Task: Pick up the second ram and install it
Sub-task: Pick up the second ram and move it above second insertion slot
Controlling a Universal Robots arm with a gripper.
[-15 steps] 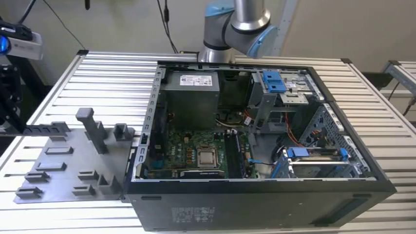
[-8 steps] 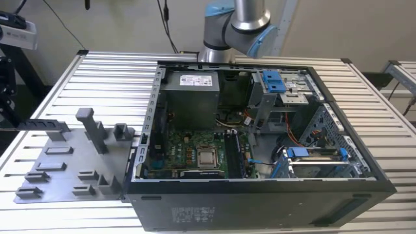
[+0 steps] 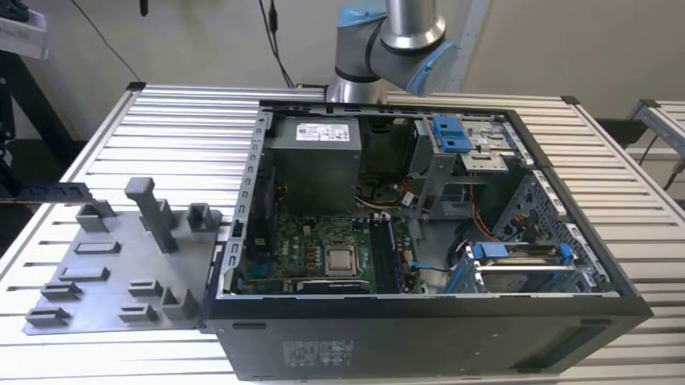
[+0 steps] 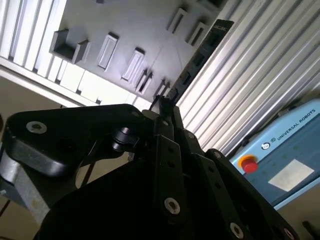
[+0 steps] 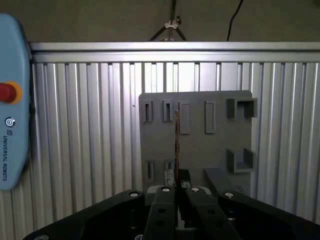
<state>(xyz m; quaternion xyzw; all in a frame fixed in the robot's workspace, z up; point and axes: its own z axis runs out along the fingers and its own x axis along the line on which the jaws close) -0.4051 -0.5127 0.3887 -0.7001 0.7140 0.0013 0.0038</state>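
Observation:
The second ram (image 4: 200, 52) is a long dark stick with black chips, and my gripper (image 4: 162, 107) is shut on one end of it. In the first wrist view the ram (image 5: 176, 145) appears edge-on as a thin line rising from between the gripper (image 5: 176, 187) fingers, above the grey holder plate (image 5: 200, 140). In the exterior view the ram (image 3: 59, 192) hangs level at the exterior view's left, just above the far corner of the holder plate (image 3: 107, 273). The open computer case (image 3: 428, 233) with its green motherboard (image 3: 321, 249) lies to the exterior view's right of the plate.
Several upright grey holder blocks (image 3: 156, 212) stand on the plate. The case's near wall (image 3: 428, 337) and drive cages (image 3: 514, 257) rise above the motherboard. The arm's base (image 3: 386, 40) stands behind the case. A blue teach pendant (image 5: 10, 100) lies on the ribbed table (image 3: 642, 208).

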